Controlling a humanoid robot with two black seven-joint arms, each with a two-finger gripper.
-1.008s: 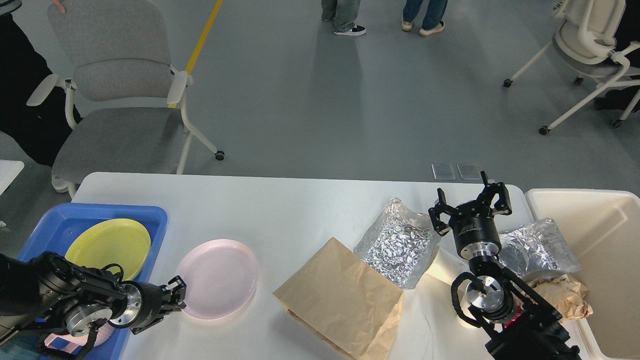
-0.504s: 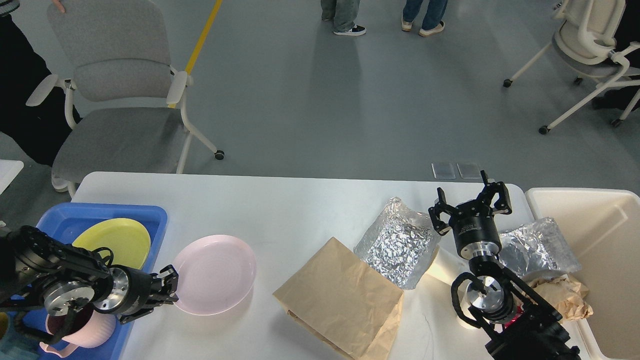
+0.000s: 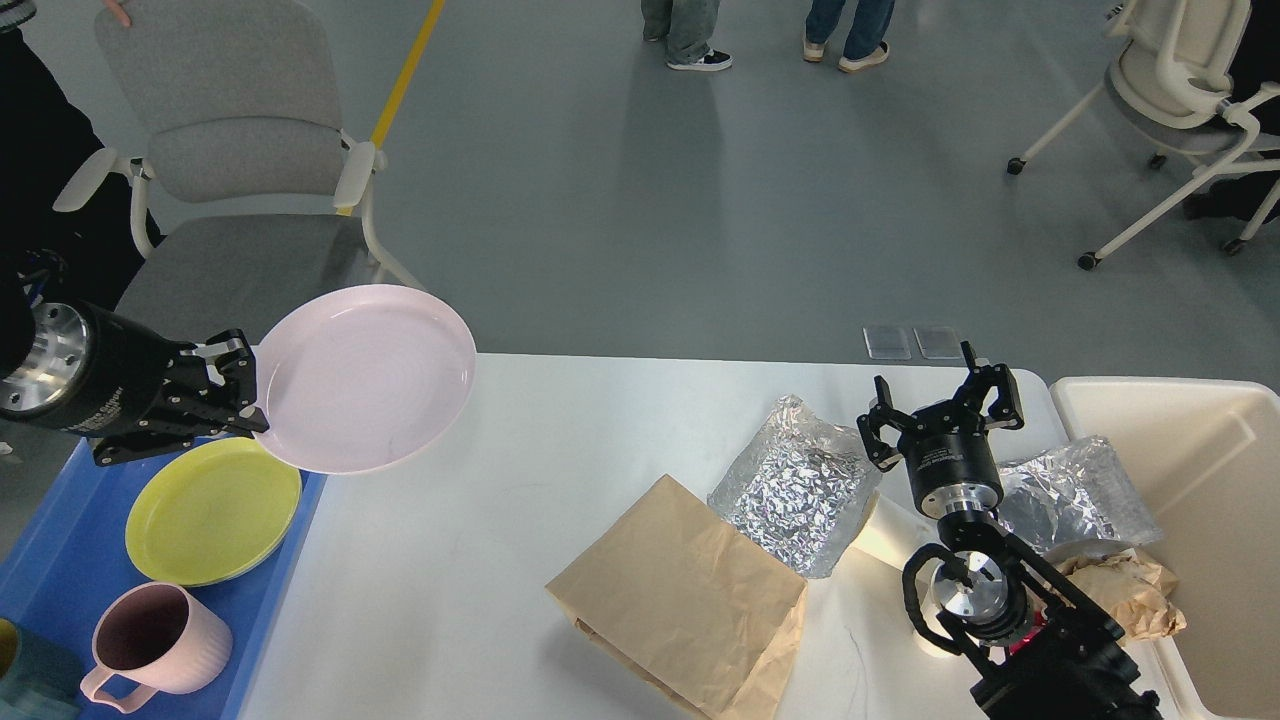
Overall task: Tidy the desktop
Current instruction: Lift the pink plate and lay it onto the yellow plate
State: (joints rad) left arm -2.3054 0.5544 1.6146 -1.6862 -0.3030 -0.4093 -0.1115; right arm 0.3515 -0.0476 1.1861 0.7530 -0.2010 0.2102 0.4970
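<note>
1. Fingers (image 3: 232, 372) of the left gripper (image 3: 240, 390) are closed on the 9 o'clock rim of the pink plate (image 3: 365, 377), which is held clear of the counter, face up and slightly tilted.
2. Blue tray (image 3: 60, 560) lies at roughly 7 o'clock from the held plate, on the counter's left end; it carries a yellow plate (image 3: 212, 510) and a pink mug (image 3: 160, 638).
3. Key relation: the pink plate overhangs the tray's upper right corner and the counter's far edge, with the yellow plate directly toward 7 o'clock of the closed fingers. Judged next move: a short travel toward 7 o'clock and down, to stack pink on yellow.
4. Counter (image 3: 560, 440), the white desktop of the task, fills the lower middle of the view, from the tray at 9 o'clock to the cream bin (image 3: 1220, 470) at 3 o'clock.
5. Right gripper (image 3: 945, 405) hovers spread open and empty, between two foil bags (image 3: 800, 485) (image 3: 1075, 490); a brown paper bag (image 3: 680, 600) lies at 8 o'clock from it.
6. Nearness: the left arm serves the tray; the right arm stands nearer the bags and the bin.
</note>
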